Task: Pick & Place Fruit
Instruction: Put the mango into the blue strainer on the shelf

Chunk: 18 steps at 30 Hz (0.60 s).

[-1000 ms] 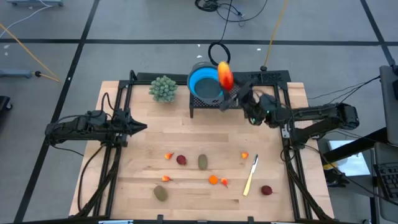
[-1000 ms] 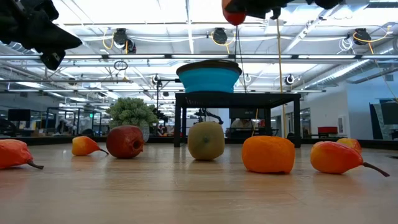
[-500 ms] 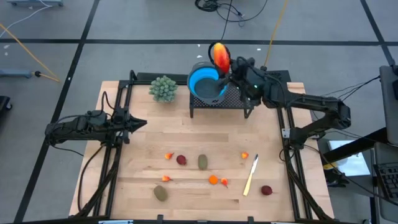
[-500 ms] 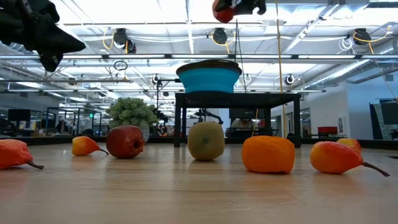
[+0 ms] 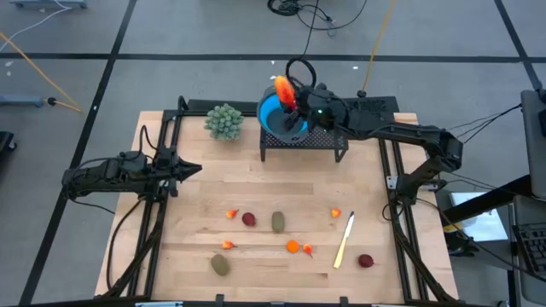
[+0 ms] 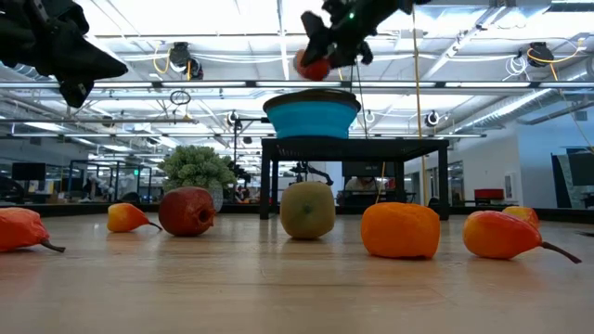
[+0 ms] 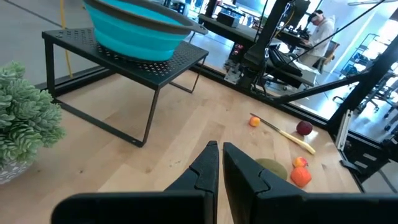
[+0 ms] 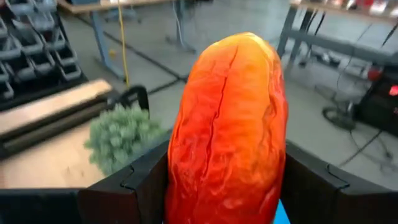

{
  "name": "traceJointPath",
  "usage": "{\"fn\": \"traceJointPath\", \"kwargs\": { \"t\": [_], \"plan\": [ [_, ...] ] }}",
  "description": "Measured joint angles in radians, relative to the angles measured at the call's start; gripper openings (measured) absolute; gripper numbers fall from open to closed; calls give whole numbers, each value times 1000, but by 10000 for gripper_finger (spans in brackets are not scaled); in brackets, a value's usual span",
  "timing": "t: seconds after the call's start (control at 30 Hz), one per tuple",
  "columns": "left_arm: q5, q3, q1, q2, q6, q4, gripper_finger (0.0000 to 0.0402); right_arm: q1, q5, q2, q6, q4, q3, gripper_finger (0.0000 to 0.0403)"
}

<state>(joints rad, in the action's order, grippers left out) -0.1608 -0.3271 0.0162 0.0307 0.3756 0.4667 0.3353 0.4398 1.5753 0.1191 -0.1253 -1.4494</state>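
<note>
Red-orange and elongated, the largest toy fruit [image 8: 227, 127] sat pinched between the two dark fingers of the right hand [image 5: 294, 92], which hung above the blue bowl [image 5: 277, 115]. The bowl stood on a small black mesh stand [image 5: 328, 136] at the far edge of the wooden table [image 5: 196, 222]. In the low view the same fruit showed just over the bowl's rim, clear of it.

The left hand [image 5: 189, 171] waited over the table's left side, its fingers pressed together and holding nothing.

The other fruit lay scattered on the near half of the table: a dark red round piece [image 5: 248, 219] beside an olive-green oval one [image 5: 278, 222], another green oval [image 5: 220, 265] nearer the front, a second dark red round piece [image 5: 366, 261] toward the right, and small orange pieces [image 5: 293, 247] between them. A yellow-handled knife [image 5: 344, 241] lay among them, and a bushy pale-green plant ball [image 5: 223, 121] stood left of the stand.
</note>
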Motion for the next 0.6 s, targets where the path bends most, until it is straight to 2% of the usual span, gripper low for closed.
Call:
{"fn": "traceJointPath", "kwargs": {
  "t": [0.1,0.27,0.53,0.6],
  "plan": [
    [-6,0,0,0,0,0,21,11,-5,26,23,-60,0,238],
    [-7,0,0,0,0,1,21,19,-80,62,27,-100,0,238],
    [-7,0,0,0,-4,1,21,19,-80,66,27,-166,0,238],
    [-7,0,0,0,-6,1,21,19,-107,66,27,-182,0,238]
  ]
}}
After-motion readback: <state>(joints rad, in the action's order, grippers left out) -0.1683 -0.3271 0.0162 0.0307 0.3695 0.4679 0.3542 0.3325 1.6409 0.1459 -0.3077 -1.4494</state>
